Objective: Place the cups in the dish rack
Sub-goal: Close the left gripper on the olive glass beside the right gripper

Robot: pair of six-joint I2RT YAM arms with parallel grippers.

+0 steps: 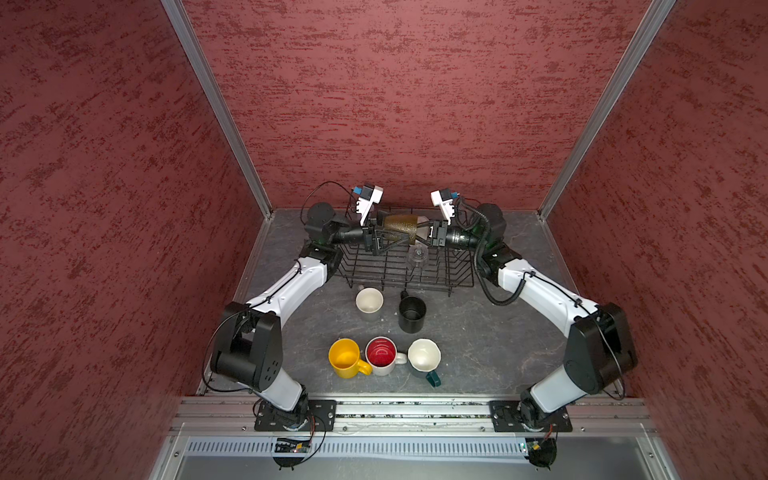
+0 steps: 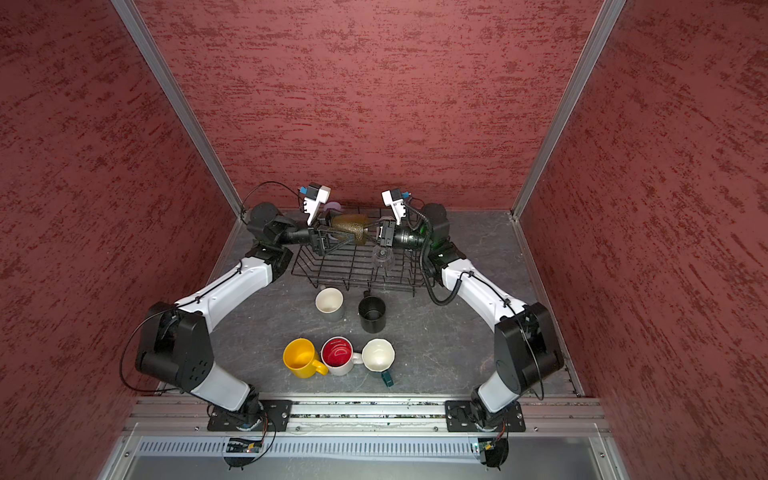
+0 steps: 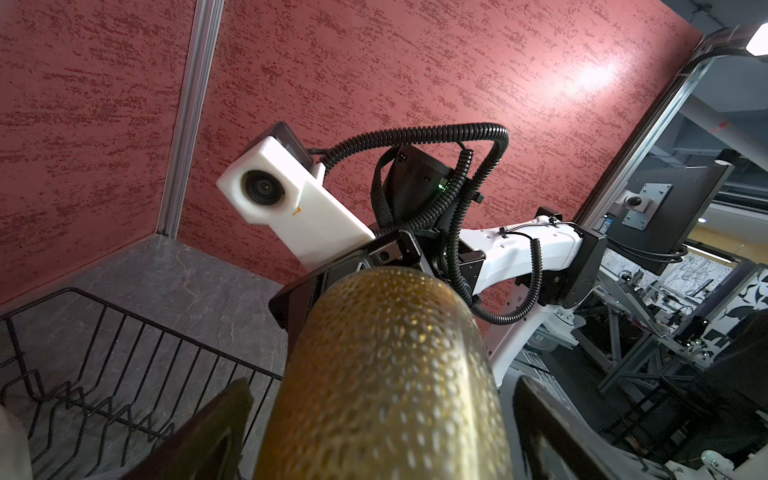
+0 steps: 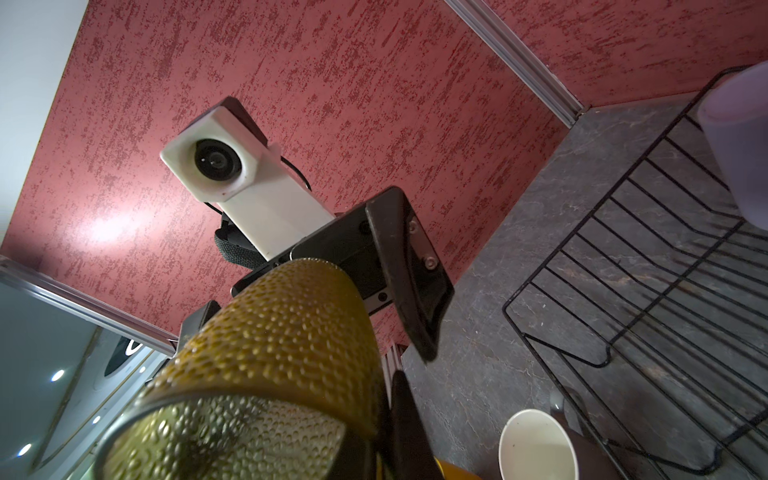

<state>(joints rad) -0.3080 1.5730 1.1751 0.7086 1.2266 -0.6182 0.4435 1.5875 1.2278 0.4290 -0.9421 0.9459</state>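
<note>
An amber glass cup (image 1: 400,226) (image 2: 348,226) lies on its side in the air over the back of the black wire dish rack (image 1: 399,286) (image 2: 353,286). My right gripper (image 1: 420,234) (image 4: 384,436) is shut on its rim. My left gripper (image 1: 392,232) (image 3: 386,436) is open, its fingers (image 3: 216,428) standing on either side of the glass's body with gaps showing. A clear glass (image 1: 417,255) stands in the rack, and so does a lavender cup (image 2: 332,206) (image 4: 739,137).
On the table in front of the rack stand a grey cup (image 1: 369,301) and a black mug (image 1: 412,312). Nearer the front are a yellow mug (image 1: 345,357), a red-inside mug (image 1: 381,355) and a white faceted cup (image 1: 424,355) with a dark teal handle (image 1: 433,378).
</note>
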